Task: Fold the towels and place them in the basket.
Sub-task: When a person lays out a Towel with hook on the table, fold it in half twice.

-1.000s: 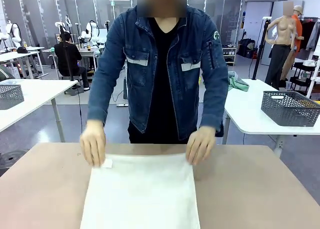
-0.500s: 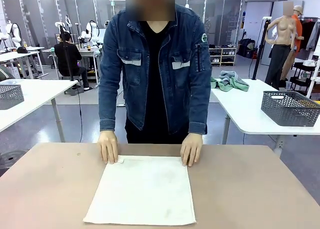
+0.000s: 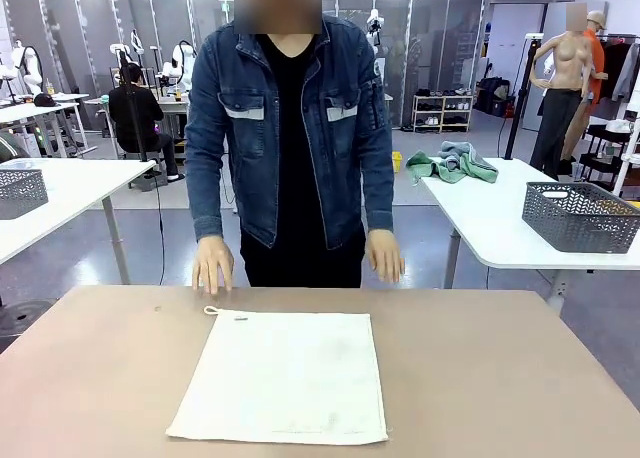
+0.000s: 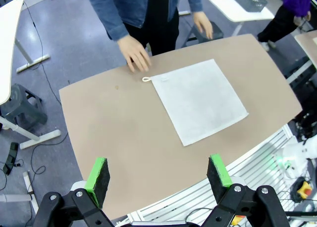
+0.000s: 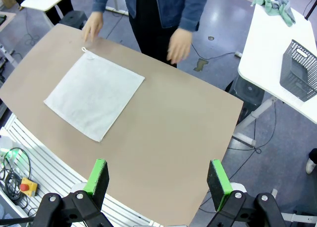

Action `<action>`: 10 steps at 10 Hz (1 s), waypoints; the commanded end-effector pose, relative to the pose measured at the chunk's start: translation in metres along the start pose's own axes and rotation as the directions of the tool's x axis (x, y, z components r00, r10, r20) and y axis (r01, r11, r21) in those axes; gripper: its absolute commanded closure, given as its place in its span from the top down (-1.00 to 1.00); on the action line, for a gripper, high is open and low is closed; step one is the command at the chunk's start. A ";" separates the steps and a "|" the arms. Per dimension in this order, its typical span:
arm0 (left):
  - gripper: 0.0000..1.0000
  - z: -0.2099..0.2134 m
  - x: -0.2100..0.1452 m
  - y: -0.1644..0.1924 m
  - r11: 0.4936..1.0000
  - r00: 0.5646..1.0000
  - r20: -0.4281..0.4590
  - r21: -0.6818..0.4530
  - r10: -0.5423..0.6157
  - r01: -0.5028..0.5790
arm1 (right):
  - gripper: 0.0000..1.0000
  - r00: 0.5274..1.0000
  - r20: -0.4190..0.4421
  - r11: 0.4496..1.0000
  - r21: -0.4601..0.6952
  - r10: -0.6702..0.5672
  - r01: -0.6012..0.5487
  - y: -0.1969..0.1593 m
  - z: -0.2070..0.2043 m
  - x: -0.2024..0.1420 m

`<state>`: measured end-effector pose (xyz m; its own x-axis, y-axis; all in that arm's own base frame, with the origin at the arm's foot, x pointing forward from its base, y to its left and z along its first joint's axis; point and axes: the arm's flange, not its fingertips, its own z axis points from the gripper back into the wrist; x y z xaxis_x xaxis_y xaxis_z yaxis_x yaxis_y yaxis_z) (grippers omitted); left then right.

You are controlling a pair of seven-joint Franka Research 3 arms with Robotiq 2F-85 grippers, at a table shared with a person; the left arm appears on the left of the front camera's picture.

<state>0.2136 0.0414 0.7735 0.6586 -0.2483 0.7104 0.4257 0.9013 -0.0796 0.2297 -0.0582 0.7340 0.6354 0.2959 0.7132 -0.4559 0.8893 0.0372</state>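
I see the off-white towel (image 3: 285, 373) spread flat and unfolded mid-bench (image 3: 480, 378), its loop corner toward the person (image 3: 290, 128) at the far edge. My left end effector (image 4: 157, 170) and right end effector (image 5: 157, 172) hang high above the bench, jaws wide apart, gripping nothing.

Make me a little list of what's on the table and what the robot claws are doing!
Towel: off-white, flat, unfolded, on the table
Loop: at the towel's far corner
Person: one hand near the loop, other hand farther along, both off the towel
Left claw: open, above the table, empty
Right claw: open, above the table, empty
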 end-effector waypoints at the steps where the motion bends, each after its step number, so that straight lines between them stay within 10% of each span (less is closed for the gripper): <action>1: 1.00 0.002 0.001 -0.002 1.000 1.000 0.004 -0.009 -0.010 0.010 | 1.00 1.000 0.001 1.000 0.002 0.001 -0.001 0.000 0.000 0.000; 3: 1.00 0.000 0.000 0.000 1.000 1.000 0.000 0.000 0.000 0.000 | 1.00 1.000 0.000 1.000 0.000 0.000 0.000 0.000 0.000 0.000; 5: 1.00 -0.005 -0.006 -0.028 0.960 0.961 -0.030 0.043 -0.276 0.277 | 1.00 0.963 -0.082 0.966 -0.001 0.257 -0.258 0.034 -0.013 0.008; 10: 1.00 -0.096 -0.043 -0.102 0.701 0.681 -0.184 -0.073 -0.709 0.709 | 1.00 0.713 -0.230 0.749 0.195 0.663 -0.633 0.139 -0.110 0.000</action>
<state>0.1930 -0.0772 0.7011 0.3233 -0.8478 0.4204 0.7949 0.4844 0.3653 0.2223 0.1048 0.6757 0.3513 0.8467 0.3997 -0.8448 0.4706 -0.2545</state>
